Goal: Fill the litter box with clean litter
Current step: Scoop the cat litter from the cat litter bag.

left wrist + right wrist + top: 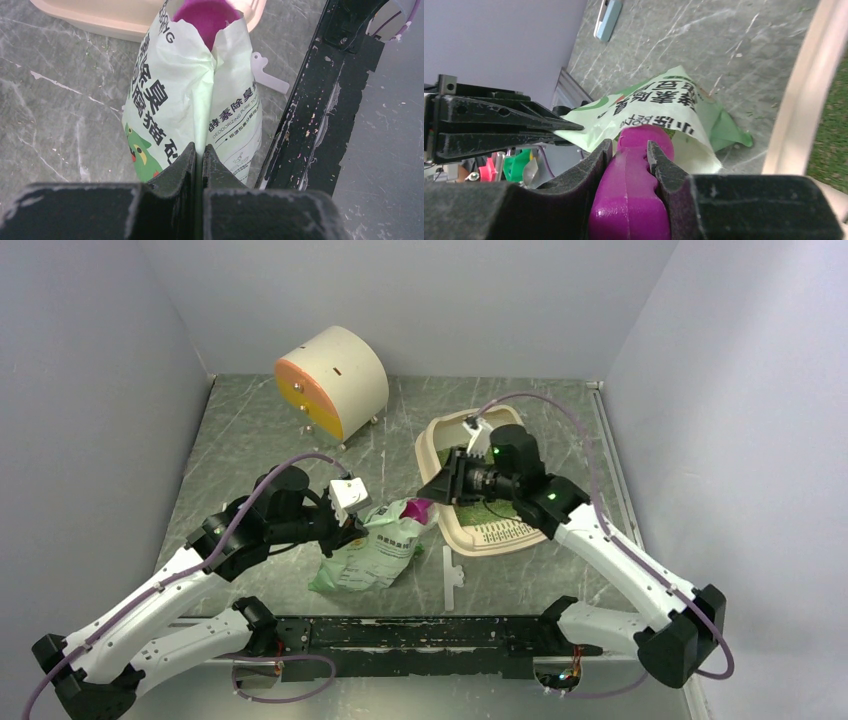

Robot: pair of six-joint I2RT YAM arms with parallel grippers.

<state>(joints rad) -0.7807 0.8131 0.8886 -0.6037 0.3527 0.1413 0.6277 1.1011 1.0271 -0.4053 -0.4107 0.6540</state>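
Left gripper: pinched shut on a fold of the light-green printed plastic bag, at the bottom middle of the left wrist view.
Right gripper: squeezed around the handle of the magenta plastic scoop, at the bottom of the right wrist view.
Scoop: its round end pokes into the open mouth of the bag. In the top view its long way runs from the right gripper down and left to the bag.
Litter box: this beige plastic tray with rounded corners sits in the middle right of the top view. It is just beside the bag's mouth, and its slotted end points toward the arms.
Clean litter: fine green grains lie on the floor of the tray.
Way to go: from the scoop, the tray lies to the right in the top view, very near. I think the next move is to lift the scoop out and swing it right, over the rim.
Nearer arm: the right arm, which hangs over the tray. The left arm is on the other side of the bag.
Hard to see: the scoop's round end is hidden in the bag, so I cannot tell if it holds grains. The right arm covers much of the tray, so I cannot tell how full it is.
Other things: a cream half-round cabinet with an orange face stands at the upper left of the top view, well apart. A flat white plastic piece lies on the grey marbled table, below the tray.
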